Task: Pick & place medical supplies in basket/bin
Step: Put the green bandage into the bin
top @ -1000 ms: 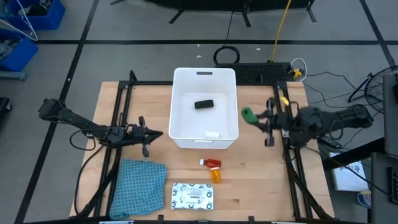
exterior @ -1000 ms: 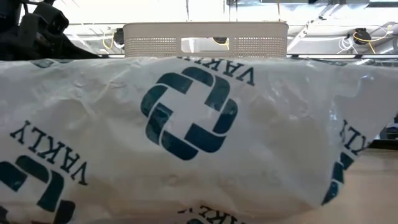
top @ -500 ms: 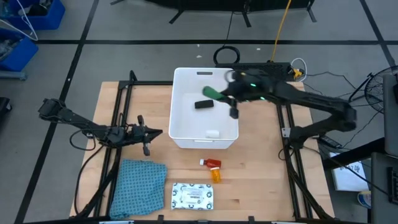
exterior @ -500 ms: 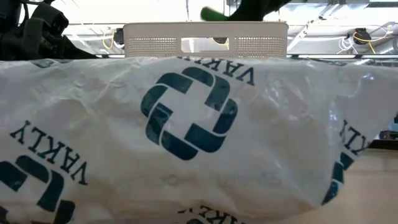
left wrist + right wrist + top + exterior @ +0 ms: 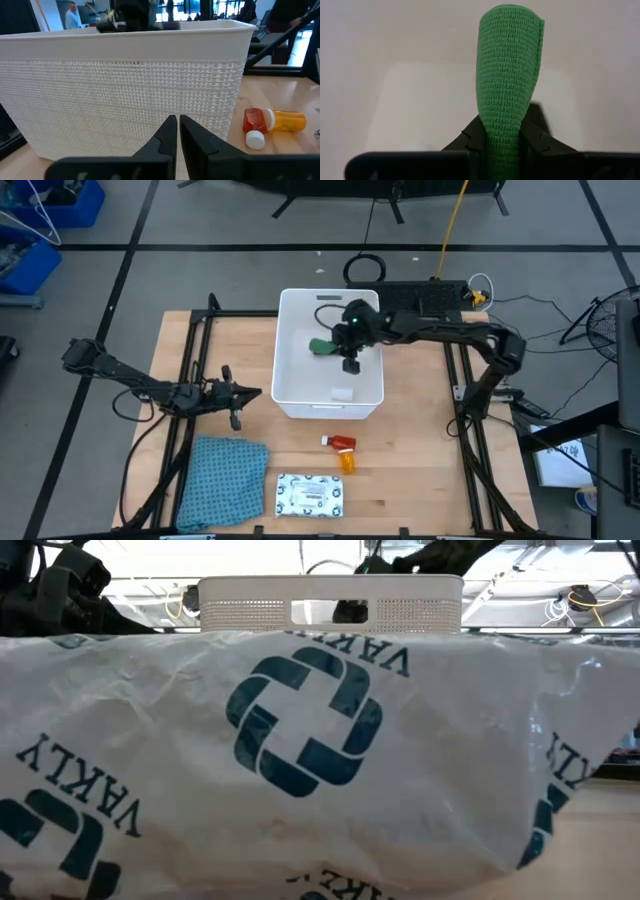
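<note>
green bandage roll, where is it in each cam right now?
High: green roll over the white bin, held by the right gripper.
Low: not visible; only the dark arm shows above the bin's far rim.
Left wrist: not in it; bin wall fills the view.
Right wrist: centre, clamped between the fingers.
Shared landmark: the white bin.

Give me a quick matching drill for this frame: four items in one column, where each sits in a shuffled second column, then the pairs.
Items:
1. green roll
2. orange bottle
3. white packet
4. blue cloth

Places:
A. table, just in front of the white bin
B. front edge of table, right of the cloth
C. in the right gripper, over the bin
D. front-left of table, near the shut left gripper

Pairs: 1-C, 2-A, 3-B, 4-D
</note>
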You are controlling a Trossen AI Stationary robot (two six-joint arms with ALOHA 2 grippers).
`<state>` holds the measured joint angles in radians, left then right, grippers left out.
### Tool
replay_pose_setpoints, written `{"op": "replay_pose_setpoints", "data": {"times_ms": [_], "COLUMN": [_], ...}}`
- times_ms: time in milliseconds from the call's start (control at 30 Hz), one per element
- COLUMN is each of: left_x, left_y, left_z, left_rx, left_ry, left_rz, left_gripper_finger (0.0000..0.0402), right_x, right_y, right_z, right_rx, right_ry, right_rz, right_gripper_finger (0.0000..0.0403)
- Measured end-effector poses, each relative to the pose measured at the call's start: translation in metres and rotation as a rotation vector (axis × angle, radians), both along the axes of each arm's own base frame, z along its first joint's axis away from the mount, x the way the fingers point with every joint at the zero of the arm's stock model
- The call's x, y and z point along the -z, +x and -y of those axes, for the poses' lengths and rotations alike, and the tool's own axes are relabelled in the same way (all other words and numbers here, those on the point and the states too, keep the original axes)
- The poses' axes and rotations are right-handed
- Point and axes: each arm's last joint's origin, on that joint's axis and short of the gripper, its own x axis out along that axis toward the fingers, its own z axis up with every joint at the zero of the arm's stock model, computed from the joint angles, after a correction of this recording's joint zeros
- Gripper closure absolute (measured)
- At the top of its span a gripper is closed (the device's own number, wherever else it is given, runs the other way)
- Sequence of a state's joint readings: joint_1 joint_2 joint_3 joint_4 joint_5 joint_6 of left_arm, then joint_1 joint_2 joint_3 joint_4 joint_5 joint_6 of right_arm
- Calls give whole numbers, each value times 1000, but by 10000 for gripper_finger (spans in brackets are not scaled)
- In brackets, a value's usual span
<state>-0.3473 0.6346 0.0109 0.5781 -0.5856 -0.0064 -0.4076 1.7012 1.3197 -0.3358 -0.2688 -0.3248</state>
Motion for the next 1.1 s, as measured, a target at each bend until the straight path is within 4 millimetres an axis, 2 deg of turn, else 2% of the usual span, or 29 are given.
{"op": "replay_pose_setpoints", "data": {"times_ms": [300, 433, 600, 800, 967, 1100], "left_x": [0, 0, 0, -2, -2, -2], "left_y": [0, 0, 0, 0, 0, 0], "left_z": [0, 0, 0, 0, 0, 0], "left_rx": [0, 1, 1, 2, 3, 3], "left_ry": [-3, 8, 13, 19, 24, 51], "left_rz": [2, 0, 1, 15, 15, 10], "left_gripper_finger": [376, 376, 376, 376, 376, 376], "right_x": [58, 70, 75, 52, -6, -31], "right_y": [16, 19, 18, 12, 14, 21], "right_z": [0, 1, 1, 1, 5, 8], "right_rx": [-84, -79, -84, -81, -57, -43], "right_ry": [137, 151, 157, 43, -12, -38], "right_rz": [-149, -187, -215, -174, -78, -101], "right_gripper_finger": [355, 355, 355, 355, 355, 355]}}
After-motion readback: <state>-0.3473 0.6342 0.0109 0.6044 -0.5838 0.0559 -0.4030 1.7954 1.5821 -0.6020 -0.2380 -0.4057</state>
